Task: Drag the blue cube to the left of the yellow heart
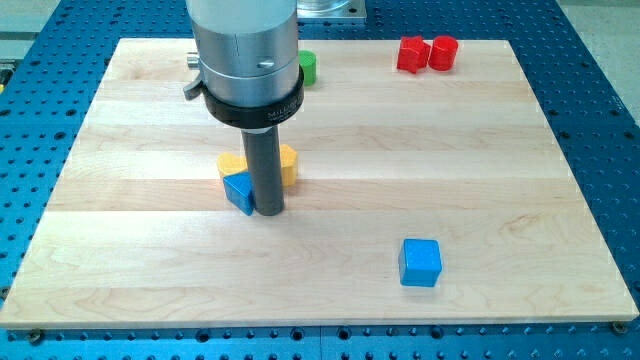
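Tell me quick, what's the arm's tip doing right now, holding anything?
My tip: a bare rod, no gripper, holding nothing; it stands against the right side of a small blue block, just below the yellow heart.

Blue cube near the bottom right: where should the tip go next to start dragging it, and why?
Probably swing my tip around to the right of the blue cube. The tip now sits by the yellow heart and a small blue block, far left of the cube.

We find no text we can read anywhere. The black collar (254, 104) around the arm, in the upper middle of the frame, carries faint pale lettering, but it is too small and blurred for us to make out.
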